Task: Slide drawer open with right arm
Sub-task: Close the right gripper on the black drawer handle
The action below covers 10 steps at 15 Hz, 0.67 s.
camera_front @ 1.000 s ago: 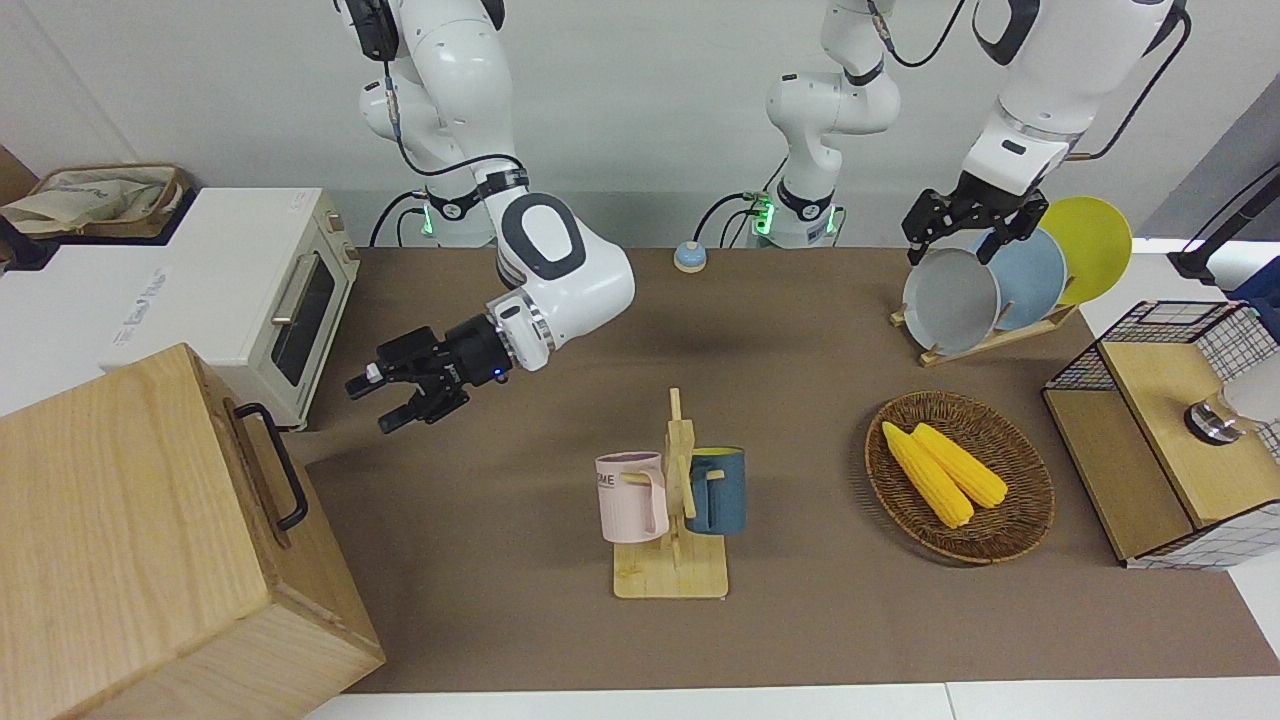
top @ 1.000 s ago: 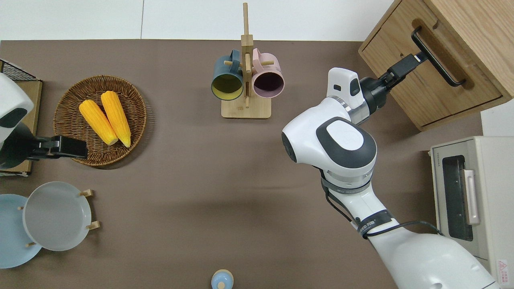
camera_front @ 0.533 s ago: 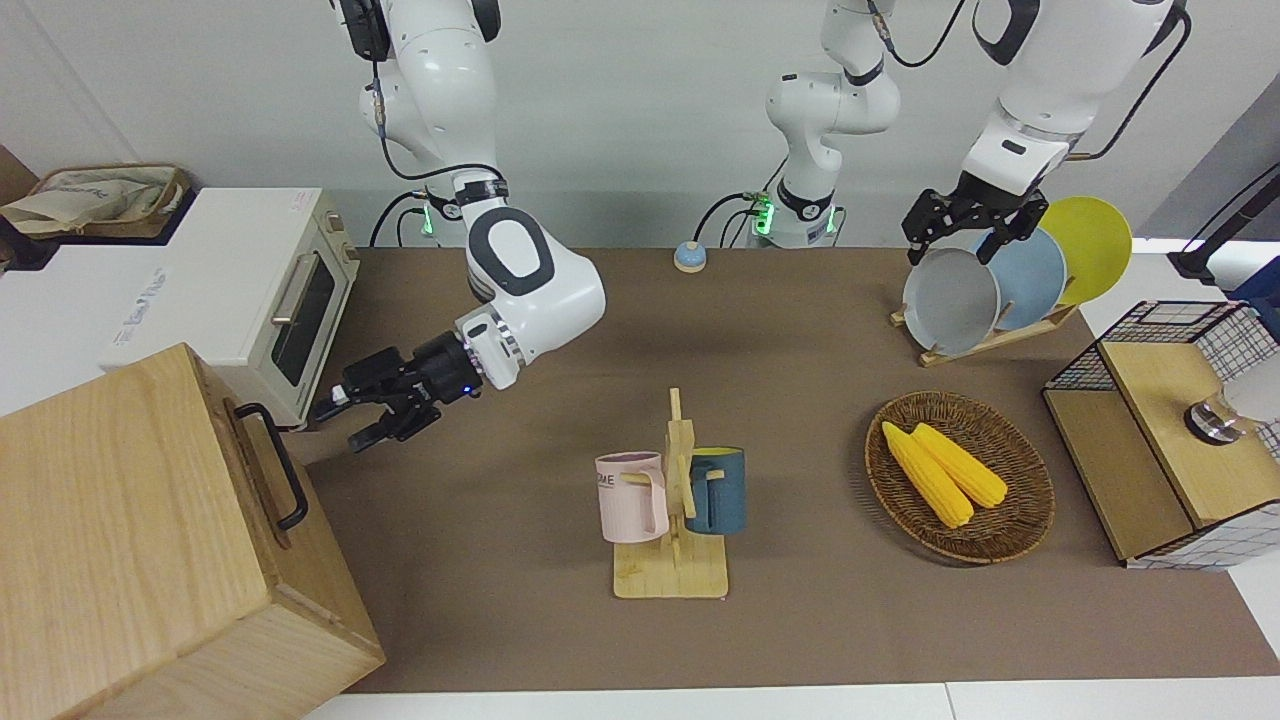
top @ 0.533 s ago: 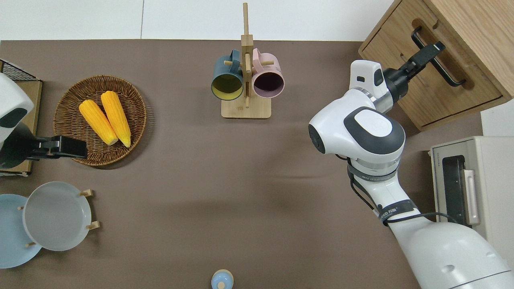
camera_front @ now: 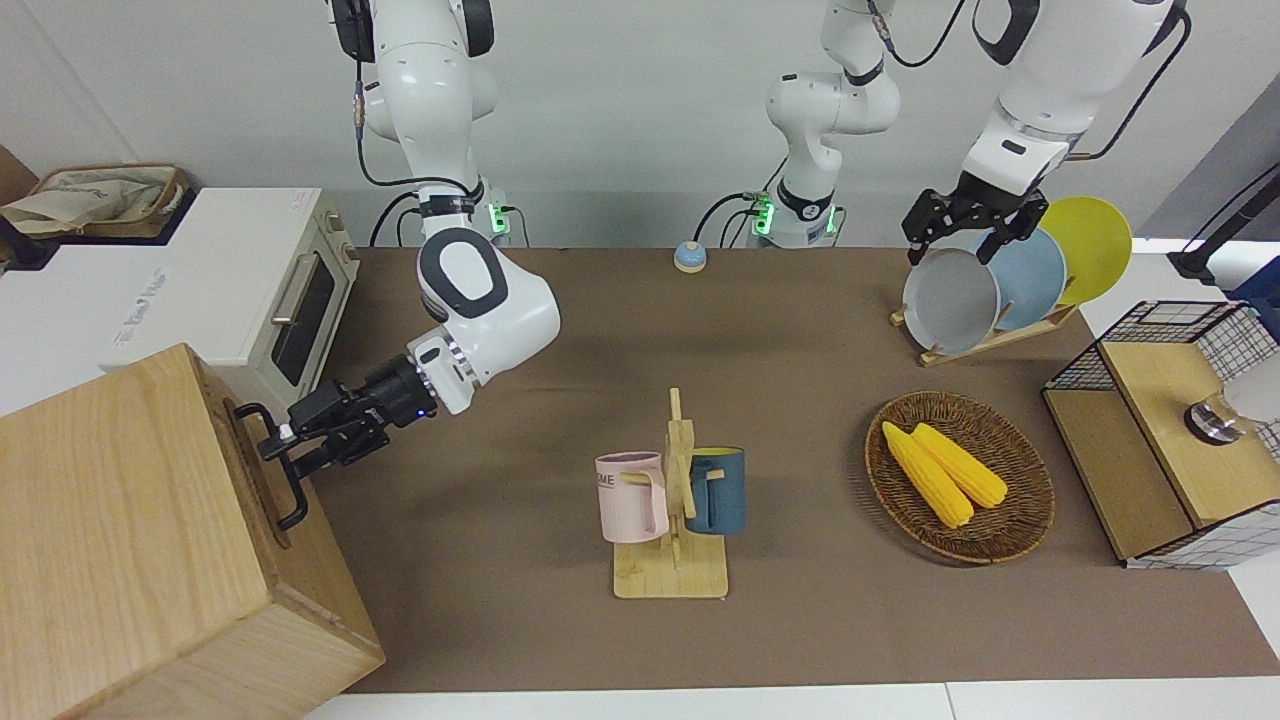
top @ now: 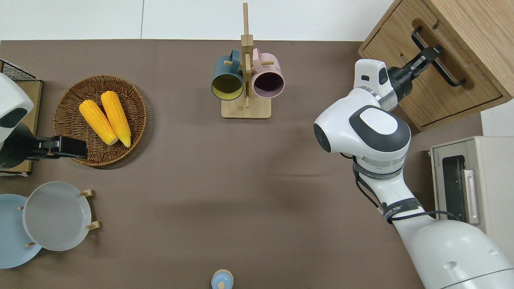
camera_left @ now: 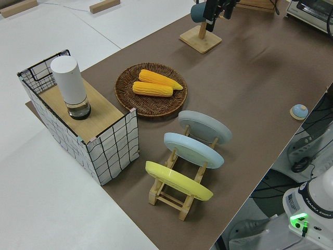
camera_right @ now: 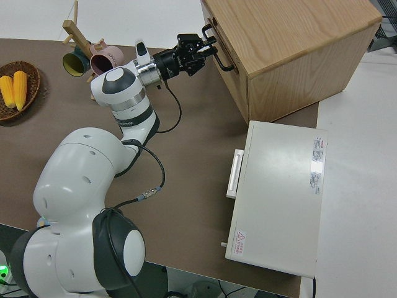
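Note:
The drawer [top: 449, 96] sits flush in the large pale wooden box [camera_front: 120, 520] at the right arm's end of the table. Its black loop handle [top: 445, 74] runs across the drawer front and also shows in the front view [camera_front: 290, 495]. My right gripper [top: 430, 53] has reached the handle, open, with one finger on each side of the bar near the handle's middle. The right side view shows the same gripper [camera_right: 208, 48] at the handle [camera_right: 223, 61]. My left arm is parked, its gripper [camera_front: 960, 235] open.
A white toaster oven [camera_front: 280, 300] stands beside the box, nearer to the robots. Mid-table stands a mug rack [camera_front: 670, 500] with two mugs. A basket [camera_front: 1030, 500] of corn, a plate rack [camera_front: 990, 290] and a wire-mesh cabinet [camera_front: 1160, 430] fill the left arm's end.
My right gripper has travelled from over the bare table to the drawer handle, and its fingers now straddle the bar. The drawer and the left arm have not moved.

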Each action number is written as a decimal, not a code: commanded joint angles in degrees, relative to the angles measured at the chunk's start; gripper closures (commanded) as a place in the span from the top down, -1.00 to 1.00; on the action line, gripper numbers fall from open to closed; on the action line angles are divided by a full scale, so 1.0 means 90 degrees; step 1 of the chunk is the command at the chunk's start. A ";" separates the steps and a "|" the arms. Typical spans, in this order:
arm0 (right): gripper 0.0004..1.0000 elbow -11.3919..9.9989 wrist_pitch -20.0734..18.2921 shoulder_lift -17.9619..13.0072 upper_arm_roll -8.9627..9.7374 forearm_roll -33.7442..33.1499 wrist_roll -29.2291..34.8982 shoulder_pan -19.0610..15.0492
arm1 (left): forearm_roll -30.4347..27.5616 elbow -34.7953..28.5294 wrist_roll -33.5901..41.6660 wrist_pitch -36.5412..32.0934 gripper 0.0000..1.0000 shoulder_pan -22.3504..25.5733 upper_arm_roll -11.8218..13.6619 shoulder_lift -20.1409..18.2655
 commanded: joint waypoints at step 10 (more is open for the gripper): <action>-0.90 0.0004 -0.0539 -0.0011 0.0361 0.0206 0.0249 0.0038 | 0.0071 0.0014 -0.0007 -0.0082 1.00 -0.0016 0.0019 -0.0054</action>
